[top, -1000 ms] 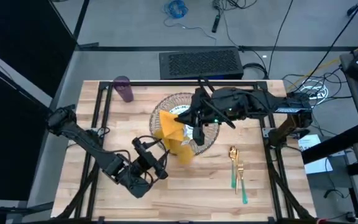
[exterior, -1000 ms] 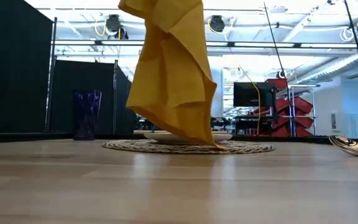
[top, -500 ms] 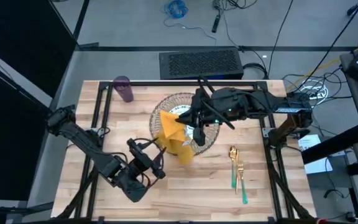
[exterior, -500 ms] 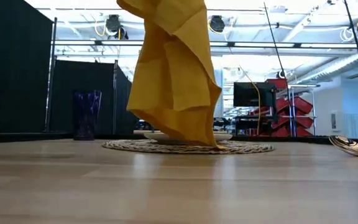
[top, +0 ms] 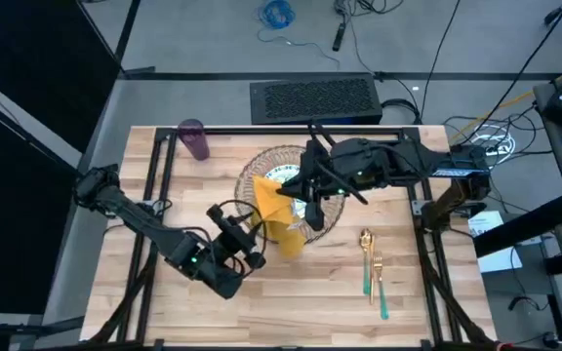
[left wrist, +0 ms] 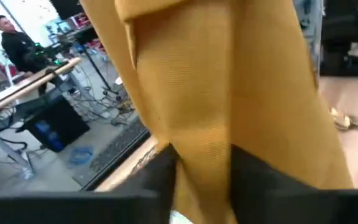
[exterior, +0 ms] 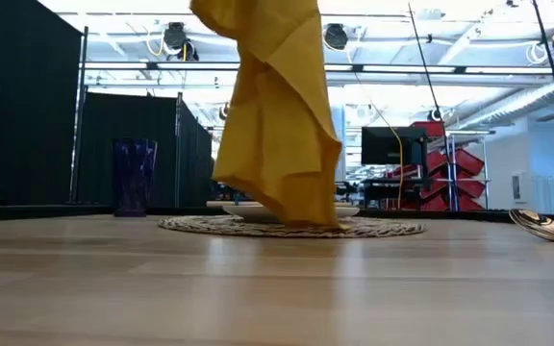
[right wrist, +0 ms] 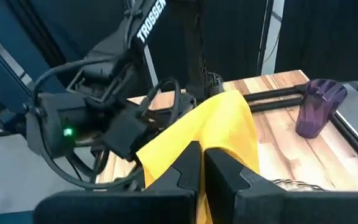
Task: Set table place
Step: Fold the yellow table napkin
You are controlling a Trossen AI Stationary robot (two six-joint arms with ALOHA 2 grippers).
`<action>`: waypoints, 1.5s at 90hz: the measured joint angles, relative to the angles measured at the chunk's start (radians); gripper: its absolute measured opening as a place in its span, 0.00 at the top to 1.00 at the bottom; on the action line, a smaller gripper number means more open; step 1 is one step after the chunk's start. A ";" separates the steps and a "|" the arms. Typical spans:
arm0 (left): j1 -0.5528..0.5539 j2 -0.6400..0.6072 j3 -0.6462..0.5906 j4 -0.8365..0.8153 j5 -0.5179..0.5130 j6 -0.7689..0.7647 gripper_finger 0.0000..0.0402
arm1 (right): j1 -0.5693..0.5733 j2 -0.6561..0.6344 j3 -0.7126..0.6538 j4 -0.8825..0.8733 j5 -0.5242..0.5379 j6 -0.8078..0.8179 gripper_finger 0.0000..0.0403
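Observation:
The mustard-yellow napkin (top: 276, 219) hangs in folds from my right gripper (top: 297, 192), which is shut on it above the round woven mat (top: 283, 154) and the small plate (top: 286, 176). My left gripper (top: 251, 240) is open at the napkin's near left side. In the left wrist view its two fingers stand on either side of a hanging fold (left wrist: 204, 124). The purple cup (top: 195, 139) stands at the far left. The gold fork and spoon (top: 372, 265) lie on the table (top: 291, 302), right of the mat. My right gripper pinches the napkin's upper end (right wrist: 211, 134) between its two fingers, from the right side. The napkin hangs slack in several folds below the fingers, and its lower end (exterior: 308, 219) reaches down to the mat. My left gripper has the hanging fold between its fingers (left wrist: 253, 171); I cannot tell whether they touch it.
The table's black frame rails (top: 154, 195) run along the left and right sides. In the low view the spoon's bowl (exterior: 542, 225) shows at the right and the cup (exterior: 135, 178) at the left. Bare planks lie along the near edge.
My left gripper has moved toward the table's right and far edges, up to the hanging napkin, so that a fold now stands between its fingers. The napkin has swung and turned a little under my right gripper and looks narrower from the low view.

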 joint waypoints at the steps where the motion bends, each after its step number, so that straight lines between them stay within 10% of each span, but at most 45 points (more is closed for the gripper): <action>1: -0.001 -0.001 0.001 -0.007 0.002 -0.007 0.95 | 0.000 0.000 0.000 0.000 0.000 -0.001 1.00; 43: -0.140 -0.197 0.050 -0.206 0.057 -0.126 1.00 | 0.020 0.019 -0.027 -0.261 0.085 -0.042 1.00; 97: -0.242 -0.279 0.060 -0.906 0.365 -0.820 1.00 | 0.035 0.022 -0.313 -0.219 0.088 -0.124 0.83; 135: -0.243 -0.279 0.131 -0.912 0.393 -0.724 1.00 | 0.131 0.220 -0.347 0.028 0.078 -0.355 0.67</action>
